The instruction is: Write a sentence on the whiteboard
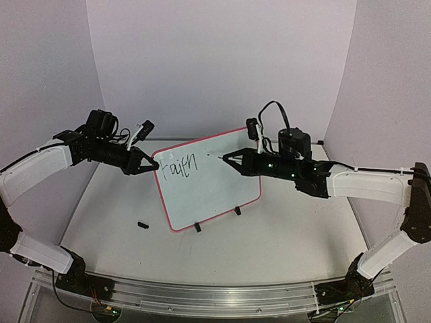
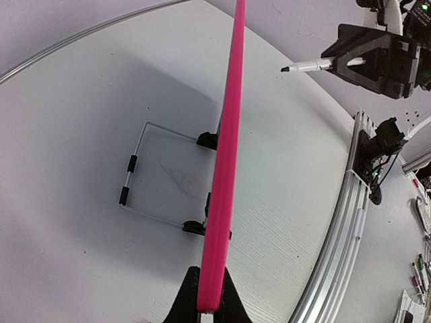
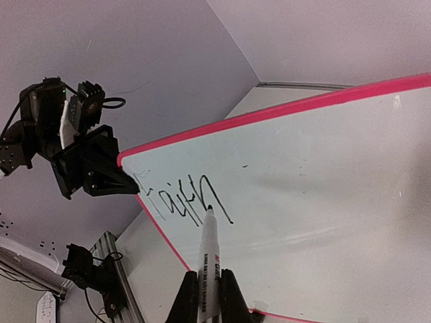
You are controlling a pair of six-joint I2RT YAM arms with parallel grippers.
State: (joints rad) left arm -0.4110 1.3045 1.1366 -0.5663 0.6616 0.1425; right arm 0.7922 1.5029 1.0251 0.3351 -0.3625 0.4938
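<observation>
The whiteboard point(image 1: 212, 185), white with a pink-red frame, stands tilted on two black clip feet point(image 1: 197, 227) and bears black handwritten letters point(image 1: 180, 167) near its upper left. My left gripper point(image 1: 153, 165) is shut on the board's left edge; the left wrist view shows the pink frame point(image 2: 225, 168) edge-on between its fingers point(image 2: 209, 306). My right gripper point(image 3: 209, 293) is shut on a white marker point(image 3: 210, 259), tip pointing at the last letter point(image 3: 222, 202). In the left wrist view a small gap separates the marker point(image 2: 313, 65) tip from the board's face.
A small black marker cap point(image 1: 142, 225) lies on the table left of the board. A wire stand point(image 2: 138, 171) props the board from behind. An aluminium rail point(image 1: 202, 296) runs along the near table edge between the arm bases.
</observation>
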